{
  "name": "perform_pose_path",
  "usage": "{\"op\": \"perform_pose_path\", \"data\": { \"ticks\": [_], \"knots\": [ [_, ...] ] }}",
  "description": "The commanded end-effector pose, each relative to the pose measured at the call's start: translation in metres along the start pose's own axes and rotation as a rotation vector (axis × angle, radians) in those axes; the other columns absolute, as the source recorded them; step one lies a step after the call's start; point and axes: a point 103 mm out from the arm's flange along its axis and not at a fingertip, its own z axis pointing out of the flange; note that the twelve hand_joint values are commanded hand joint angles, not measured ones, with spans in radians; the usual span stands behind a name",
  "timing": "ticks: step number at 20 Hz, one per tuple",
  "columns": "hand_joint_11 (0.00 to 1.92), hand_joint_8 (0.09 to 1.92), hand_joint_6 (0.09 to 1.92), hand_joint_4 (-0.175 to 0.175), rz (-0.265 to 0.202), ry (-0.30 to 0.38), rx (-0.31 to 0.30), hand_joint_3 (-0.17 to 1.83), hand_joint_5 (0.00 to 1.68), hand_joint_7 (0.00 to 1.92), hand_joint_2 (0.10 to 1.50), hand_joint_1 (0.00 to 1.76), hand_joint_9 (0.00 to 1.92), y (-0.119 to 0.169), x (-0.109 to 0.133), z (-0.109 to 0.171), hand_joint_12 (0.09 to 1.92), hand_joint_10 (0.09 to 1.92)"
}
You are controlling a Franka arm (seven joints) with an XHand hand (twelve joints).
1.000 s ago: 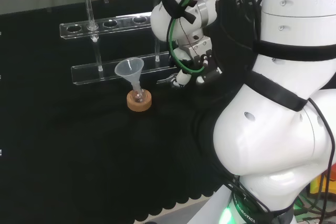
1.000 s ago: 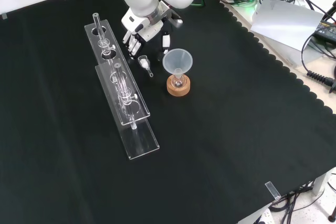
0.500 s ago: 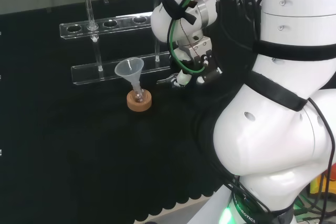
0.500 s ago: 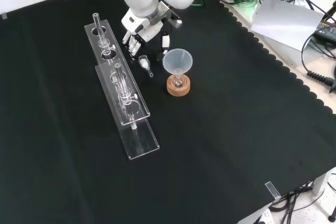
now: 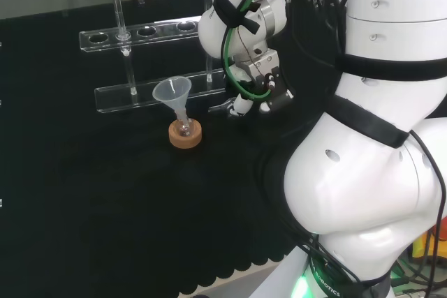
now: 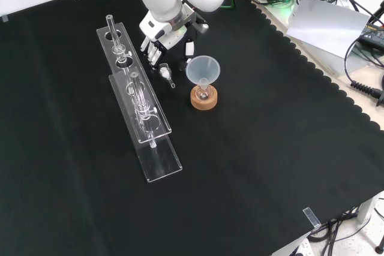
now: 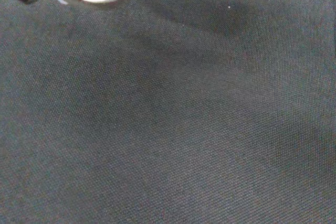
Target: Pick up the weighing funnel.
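Seen from the front, a white robot arm reached in from 12 o'clock over a table (image 6: pixel 270 148) draped in black cloth. Its black and white hand (image 6: pixel 165 35) hung low over the cloth, the fingers (image 6: pixel 155 54) pointing down, fairly straight and spread apart from the thumb (image 6: pixel 189 46), clamped on nothing. The weighing funnel (image 6: pixel 165 74), a small clear piece, lay on the cloth at 6 o'clock from the fingertips, just beside them; whether they touched it could not be told. At 3 o'clock from it stood the funnel (image 6: pixel 203 69), mouth up, stem in a small flask on a cork ring (image 6: pixel 204 99). At 9 o'clock from it ran a long clear test tube rack (image 6: pixel 137 101). The wrist view showed black cloth and a blurred white part of the hand.
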Motion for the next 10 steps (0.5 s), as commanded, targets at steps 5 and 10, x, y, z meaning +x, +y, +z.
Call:
{"op": "perform_pose_path", "data": {
  "ticks": [5, 10],
  "knots": [
    [0.51, 0.75, 0.77, -0.049, 0.004, 0.006, 0.016, 0.59, 0.61, 0.64, 0.64, 0.88, 0.87, 0.0013, -0.0005, 0.0026, 1.26, 0.6],
    [0.51, 0.75, 0.77, -0.049, -0.003, 0.008, 0.019, 0.59, 0.61, 0.64, 0.64, 0.89, 0.87, 0.0037, -0.0007, 0.0051, 1.25, 0.6]
  ]
}}
